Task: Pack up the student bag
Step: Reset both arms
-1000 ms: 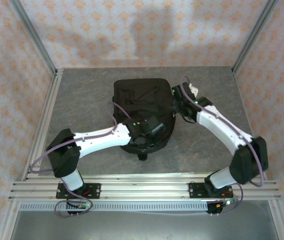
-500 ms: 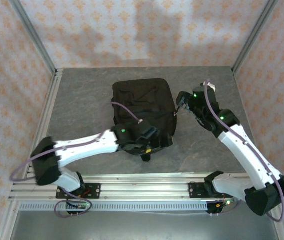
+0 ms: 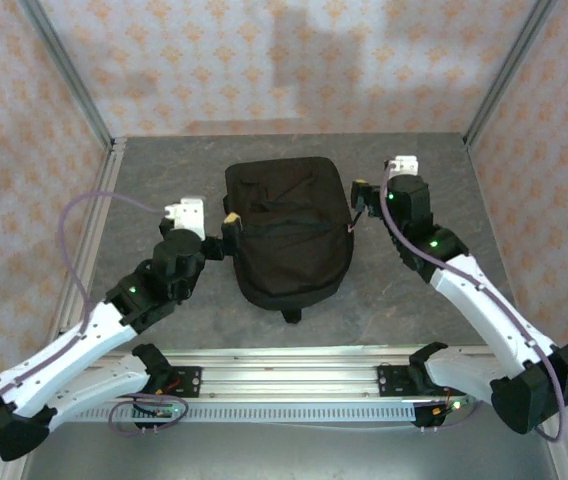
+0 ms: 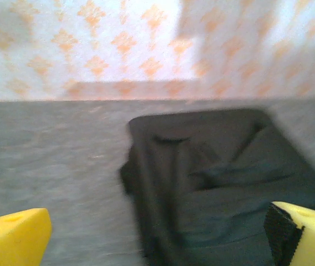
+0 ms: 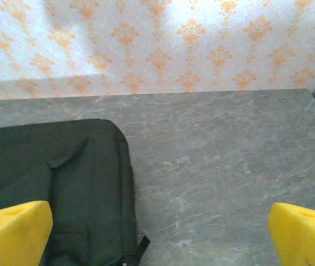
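Observation:
The student bag [image 3: 289, 235] is a black soft backpack that lies flat and closed in the middle of the grey table [image 3: 164, 180]. Just off its left edge my left gripper [image 3: 220, 232] stands open with nothing in it. In the left wrist view the bag [image 4: 229, 183] lies ahead between the yellow fingertips [image 4: 13, 239], blurred by motion. My right gripper [image 3: 362, 200] hangs open and empty beside the bag's upper right corner. In the right wrist view the bag [image 5: 52, 183] sits at the lower left, with bare table between the yellow fingertips [image 5: 304, 235].
Aluminium frame posts [image 3: 69, 75] and patterned walls [image 3: 284, 60] close in the table at the back and sides. A rail [image 3: 284, 372] carrying both arm bases runs along the near edge. Purple cables [image 3: 89, 205] loop off the arms.
The left gripper has opened and come off the bag's lower part, and its arm has swung out to the left. The right gripper has opened fully and risen beside the bag.

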Motion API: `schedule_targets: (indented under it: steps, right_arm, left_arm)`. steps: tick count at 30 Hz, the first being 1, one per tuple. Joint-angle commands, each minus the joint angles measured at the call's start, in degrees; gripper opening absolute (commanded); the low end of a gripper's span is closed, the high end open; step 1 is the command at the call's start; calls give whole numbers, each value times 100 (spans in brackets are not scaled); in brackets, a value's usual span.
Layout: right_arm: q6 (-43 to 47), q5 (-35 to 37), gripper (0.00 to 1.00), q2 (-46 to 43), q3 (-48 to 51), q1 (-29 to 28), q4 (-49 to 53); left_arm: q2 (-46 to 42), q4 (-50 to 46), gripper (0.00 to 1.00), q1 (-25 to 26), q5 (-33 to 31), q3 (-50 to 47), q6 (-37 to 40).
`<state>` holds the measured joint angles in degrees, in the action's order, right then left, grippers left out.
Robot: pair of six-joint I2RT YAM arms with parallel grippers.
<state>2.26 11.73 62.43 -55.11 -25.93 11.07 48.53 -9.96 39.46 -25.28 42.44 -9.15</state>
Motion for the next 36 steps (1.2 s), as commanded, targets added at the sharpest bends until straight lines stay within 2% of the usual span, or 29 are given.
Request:
schedule_targets:
  steps: [1, 2, 4, 6, 8, 11, 14, 15, 17, 19, 20, 22, 23, 24, 25, 26, 27, 28, 29, 30, 31, 32, 34, 36]
  right_arm:
    - [1001, 608, 100, 193, 913, 17, -2138]
    - [1143, 641, 100, 292, 1247, 39, -2671]
    - [1300, 584, 100, 427, 1702, 124, -3366]
    - [1566, 328, 100, 509, 1965, 253, -3542]
    - [1530, 365, 100, 622, 2150, 452, -3628]
    - [1315, 886, 100, 741, 2455, 711, -3717]
    - [553, 1437, 100, 735, 2828, 1044, -3733]
    - [345, 1353, 100, 754, 2966, 1179, -3806]
    - [196, 1016, 100, 920, 3290, 1408, -4178]
    - [223, 1119, 100, 1129, 3340, 1484, -4483]
    - [233, 878, 100, 1174, 3243, 1535, -4309]
    - [208, 270, 100, 1243, 3325, 1681, -4709]
    - [145, 114, 100, 1286, 3489, 1764, -5150]
    - [203, 70, 100, 1296, 3484, 1789, -5172]
    - [301, -117, 100, 1424, 3501, 1880, -5361]
    - [329, -534, 100, 1694, 3652, 2041, -5926]
    - [224, -749, 100, 2134, 3816, 2193, -6554]
    - [144, -825, 100, 2697, 3934, 2311, -7541]
    - [140, -761, 100, 2764, 3779, 2330, -7365]
    - [183, -929, 100, 2437, 3347, 2339, -5866]
    - [154, -1233, 100, 2499, 2924, 2415, -5266]
    - [32, -1299, 100, 2652, 3275, 2525, -6207]
    - [-97, -909, 99, 2446, 3052, 2528, -5369]
    - [-57, -926, 99, 2580, 3198, 2521, -5903]
  left_arm:
    - [384, 1033, 100, -679, 250, -354, 1766]
    - [540, 1089, 100, -952, 385, -403, 1907]
    - [785, 1333, 100, -1367, 129, -567, 1737]
    - [969, 1604, 100, -2017, 422, -838, 1415]
    - [1210, 1958, 100, -2798, 910, -1207, 1022]
    - [1762, 2441, 100, -3449, 1188, -1555, 550]
    - [2284, 3096, 100, -3525, 1426, -1726, 495]
    - [2371, 3071, 100, -3524, 1597, -1632, 583]
    - [2589, 3768, 100, -3524, 1925, -1721, 795]
    - [2711, 4183, 100, -3524, 1855, -1780, 865]
    - [2811, 4353, 100, -3524, 1803, -1760, 950]
    - [3159, 5120, 100, -3577, 2208, -1969, 1182]
    - [3473, 5636, 100, -3581, 2308, -2126, 1215]
    - [3765, 6348, 100, -3586, 2468, -2310, 1305]
    - [3796, 6254, 100, -3588, 2644, -2278, 1401]
    - [3605, 5317, 100, -3593, 2599, -1964, 1376]
    - [3755, 5602, 100, -3643, 2374, -1940, 1230]
    - [3807, 5382, 100, -3711, 2130, -1808, 1025]
    - [3711, 5097, 100, -3718, 2133, -1741, 993]
    - [3815, 5469, 100, -3710, 2124, -1846, 1030]
    - [3714, 5110, 100, -3710, 2127, -1752, 1007]
    - [3778, 5339, 100, -3709, 2117, -1801, 1018]
    - [3746, 5207, 100, -3709, 2123, -1770, 1012]
    - [3736, 5173, 100, -3709, 2124, -1768, 1014]
